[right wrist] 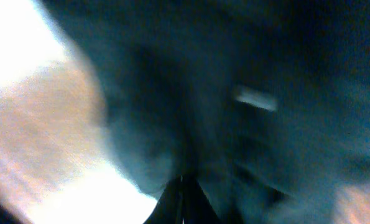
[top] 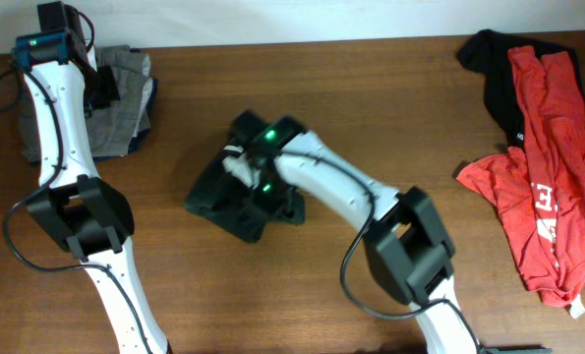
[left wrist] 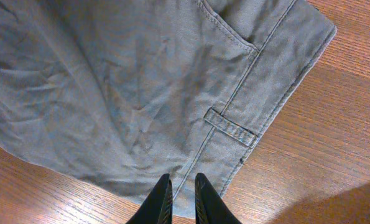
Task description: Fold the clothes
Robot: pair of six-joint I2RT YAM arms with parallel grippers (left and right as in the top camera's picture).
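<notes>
target: black garment (top: 218, 192), soft matte cloth, bunched mid-desk (top: 371, 88), roughly diamond outline.
right gripper (right wrist: 182, 186): on it, fingers pressed together, cloth dead ahead; too blurred to tell if any is pinched.
left gripper (left wrist: 180, 194): far-left corner, over grey garment (left wrist: 141, 93) with stitched seams; slim gap, nothing between.
nearer arm: right.
waiting: red T-shirts (top: 553, 167), crumpled, right edge.

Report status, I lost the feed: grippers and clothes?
Left gripper over grey garment, grip unclear. Right gripper shut in black garment, centre. Red shirts heaped far right, unfolded.
</notes>
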